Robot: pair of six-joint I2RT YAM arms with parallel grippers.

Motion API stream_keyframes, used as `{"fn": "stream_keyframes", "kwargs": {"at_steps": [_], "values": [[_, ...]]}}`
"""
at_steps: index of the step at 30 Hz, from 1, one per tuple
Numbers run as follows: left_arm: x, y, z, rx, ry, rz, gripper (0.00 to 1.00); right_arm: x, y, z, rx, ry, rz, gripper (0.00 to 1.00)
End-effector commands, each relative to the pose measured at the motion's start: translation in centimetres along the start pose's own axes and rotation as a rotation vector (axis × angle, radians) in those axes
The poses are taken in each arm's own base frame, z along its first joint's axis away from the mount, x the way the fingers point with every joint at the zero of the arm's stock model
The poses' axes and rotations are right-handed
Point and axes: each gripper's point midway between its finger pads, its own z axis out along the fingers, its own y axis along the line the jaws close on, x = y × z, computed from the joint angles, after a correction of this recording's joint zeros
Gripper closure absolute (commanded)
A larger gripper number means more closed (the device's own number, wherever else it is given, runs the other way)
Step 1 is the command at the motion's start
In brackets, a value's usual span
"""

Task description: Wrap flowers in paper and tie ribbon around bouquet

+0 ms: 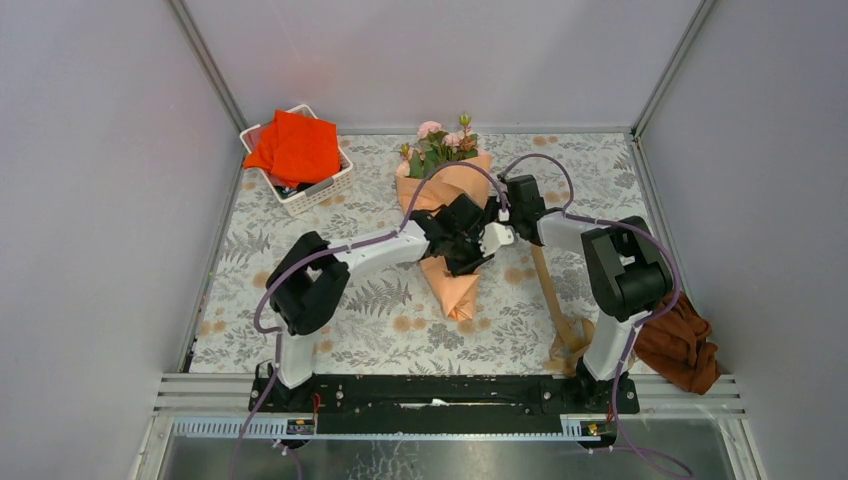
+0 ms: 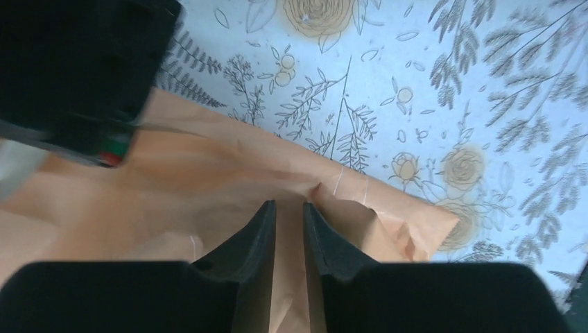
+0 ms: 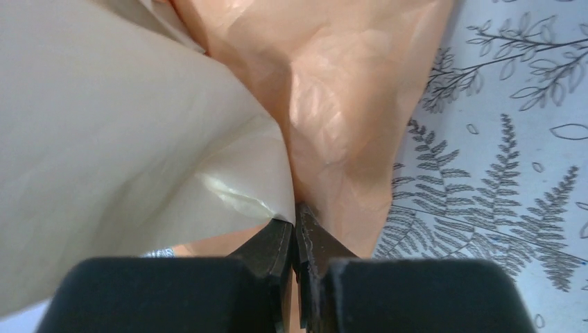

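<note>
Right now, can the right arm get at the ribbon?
Not straight away: the right gripper is shut on the paper. The ribbon lies uncovered beside that arm's base, so once freed, probably yes.

No legible text, no labels or numbers, any markings seemingly too blurred

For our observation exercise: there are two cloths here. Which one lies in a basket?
The bright orange-red cloth, in the white basket at the far left. The rust-brown cloth lies crumpled at the near right edge, outside any basket.
</note>
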Motion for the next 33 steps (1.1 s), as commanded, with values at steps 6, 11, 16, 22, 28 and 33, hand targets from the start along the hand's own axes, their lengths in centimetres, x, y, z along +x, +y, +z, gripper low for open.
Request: {"fn": "stream_keyframes", "kwargs": {"at_steps": [6, 11, 16, 22, 28, 33], "values": [[5.2, -2.3, 3.6, 0.0, 0.098, 0.179, 0.69, -2.7, -1.1, -1.2, 0.024, -0.099, 0.031, 0.83], [6.6, -3.7, 3.9, 0.049, 0.115, 0.174, 0.62, -4.0, -2.3, -1.5, 0.052, -0.113, 0.033, 0.81], [8.2, -4.1, 4.2, 0.059, 0.143, 0.17, 0.59, -6.0, -2.6, -2.8, 0.069, -0.134, -0.012, 0.78], [8.9, -4.5, 4.5, 0.071, 0.147, 0.154, 0.57, -6.6, -0.9, -5.5, 0.066, -0.124, -0.128, 0.64], [9.2, -4.8, 4.8, 0.09, 0.146, 0.147, 0.57, -6.3, 4.5, -7.8, -0.046, -0.242, -0.303, 0.63], [9.1, -4.7, 4.8, 0.083, 0.148, 0.148, 0.57, -5.3, 7.0, -6.0, -0.18, -0.22, -0.283, 0.67]]}}
